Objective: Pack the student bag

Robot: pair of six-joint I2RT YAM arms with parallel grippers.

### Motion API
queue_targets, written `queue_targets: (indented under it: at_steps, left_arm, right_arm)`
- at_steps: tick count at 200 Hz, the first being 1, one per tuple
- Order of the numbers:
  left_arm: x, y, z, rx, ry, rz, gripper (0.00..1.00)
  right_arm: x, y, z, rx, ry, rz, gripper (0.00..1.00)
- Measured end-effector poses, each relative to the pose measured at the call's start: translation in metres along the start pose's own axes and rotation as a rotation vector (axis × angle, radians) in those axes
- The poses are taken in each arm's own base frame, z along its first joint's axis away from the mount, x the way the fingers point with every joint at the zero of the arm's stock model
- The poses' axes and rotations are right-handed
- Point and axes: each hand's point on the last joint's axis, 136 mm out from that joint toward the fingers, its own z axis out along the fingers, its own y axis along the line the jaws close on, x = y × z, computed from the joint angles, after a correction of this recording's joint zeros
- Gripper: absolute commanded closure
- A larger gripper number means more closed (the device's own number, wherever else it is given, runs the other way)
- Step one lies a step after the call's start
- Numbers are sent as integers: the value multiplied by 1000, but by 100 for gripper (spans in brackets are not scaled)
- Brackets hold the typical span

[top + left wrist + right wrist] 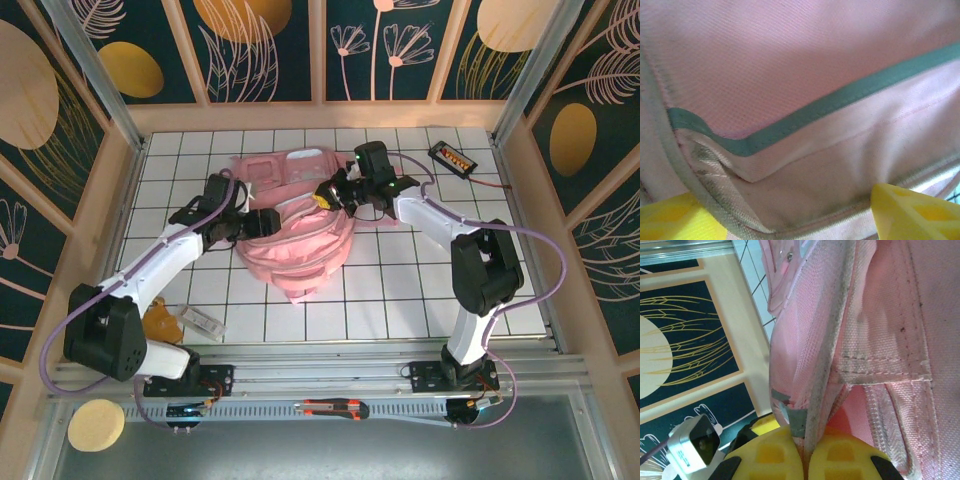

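Note:
The student bag [300, 235], a large pink backpack, lies crumpled in the middle of the white tiled table. My right gripper [328, 195] reaches in from the right at the bag's upper edge. In the right wrist view its yellow fingers [775, 460] are shut on the bag's grey-trimmed mesh rim [822, 405], and the gripper [807, 457] holds that rim pinched. My left gripper [264, 222] is over the bag's left side. Its yellow fingertips [912, 215] stand wide apart, open, close up to pink fabric with a grey-green strip [805, 122].
A black device with orange markings [452, 156] lies at the back right. A clear flat packet [205, 322] and an amber object [160, 325] sit near the left arm's base. A red-black cutter [335, 407] and a yellow disc [95, 423] lie on the front rail. Wooden walls enclose the table.

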Motion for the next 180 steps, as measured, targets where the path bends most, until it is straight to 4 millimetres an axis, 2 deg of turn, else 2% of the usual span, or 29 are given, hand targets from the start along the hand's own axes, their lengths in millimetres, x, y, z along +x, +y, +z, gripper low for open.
queue_targets:
  at_steps: [20,48,66,81,112,144,180]
  left_arm:
    - [2,-4,-9,-29,-16,48,1]
    - [-11,0,-42,-107,-134,67,1]
    - [-25,-15,-65,-67,-218,73,1]
    - [-35,-34,-74,11,-259,68,1]
    - [-33,-55,-67,121,-226,68,7]
    - [-18,-59,-50,156,-132,84,18]
    - [-7,-59,-41,176,-67,97,27]
  right_arm:
    - [4,2,2,-1,8,-1,100]
    - [14,7,8,-2,25,-1,100]
    - [20,6,13,-4,19,21,100]
    - [22,-1,13,-6,-8,59,100]
    - [20,1,13,-27,-32,112,100]
    - [21,9,15,-41,-37,123,100]
    - [18,20,18,-53,-37,123,100]
